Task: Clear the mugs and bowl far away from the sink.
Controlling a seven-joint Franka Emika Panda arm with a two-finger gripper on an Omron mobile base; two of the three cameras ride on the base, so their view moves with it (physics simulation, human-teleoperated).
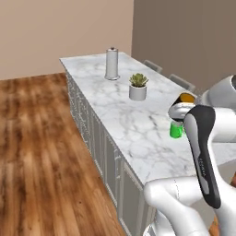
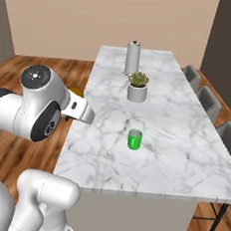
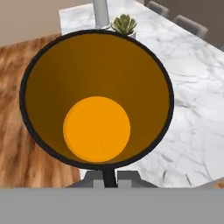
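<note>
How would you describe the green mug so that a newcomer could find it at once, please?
Start at the long marble counter. Near its close end, past the potted plant and steel canister, the green mug stands alone. It is the one bright green thing there, small and without a plant.

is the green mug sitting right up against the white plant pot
No, the green mug stands alone on the marble counter, with bare marble between it and the white plant pot.

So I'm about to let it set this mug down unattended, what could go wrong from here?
The orange mug is pinched by its rim alone, so it may swing or slip. It hangs near the counter's left edge over wood floor. The green mug stands close enough to get knocked.
</note>
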